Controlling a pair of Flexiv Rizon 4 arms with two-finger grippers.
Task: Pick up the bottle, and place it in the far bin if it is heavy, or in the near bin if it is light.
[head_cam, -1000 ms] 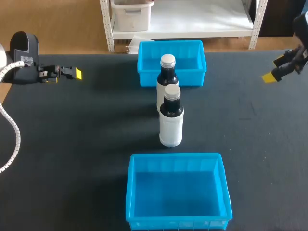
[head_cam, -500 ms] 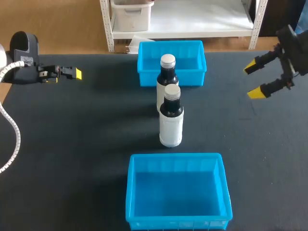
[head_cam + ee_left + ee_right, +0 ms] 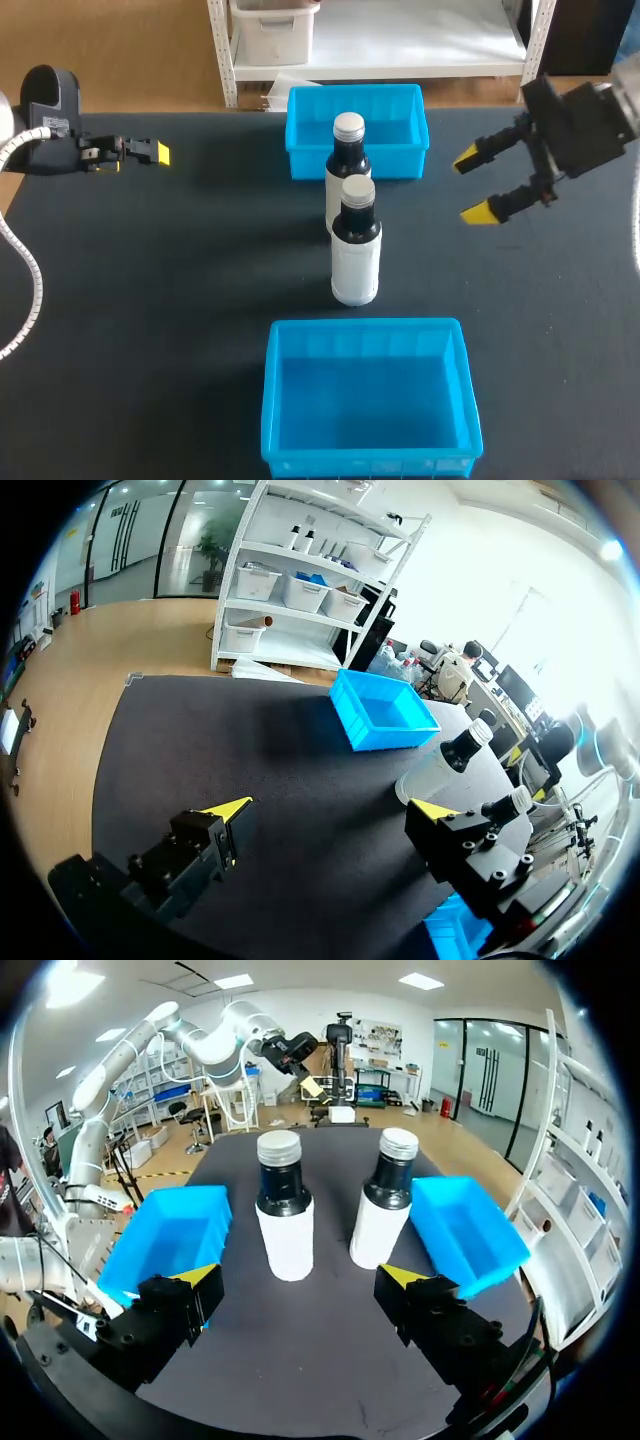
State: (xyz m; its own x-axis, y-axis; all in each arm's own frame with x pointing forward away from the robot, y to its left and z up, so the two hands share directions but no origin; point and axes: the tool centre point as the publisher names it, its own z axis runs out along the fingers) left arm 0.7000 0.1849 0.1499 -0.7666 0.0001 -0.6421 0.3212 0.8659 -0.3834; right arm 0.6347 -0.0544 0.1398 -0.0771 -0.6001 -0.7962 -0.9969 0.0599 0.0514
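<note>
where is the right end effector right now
In the head view the right end effector is open on the right side, just right of the far bin and level with the far bottle, touching neither.

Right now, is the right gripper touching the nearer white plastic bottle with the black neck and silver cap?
Apart. The head view shows the open right gripper off to the side of the bottle, bare black table between them.

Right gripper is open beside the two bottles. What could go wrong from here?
1. The near bottle and far bottle stand close together, so the open right gripper could knock the one not being grasped.
2. Both are tall and narrow, so a sideways nudge may tip one over.
</note>
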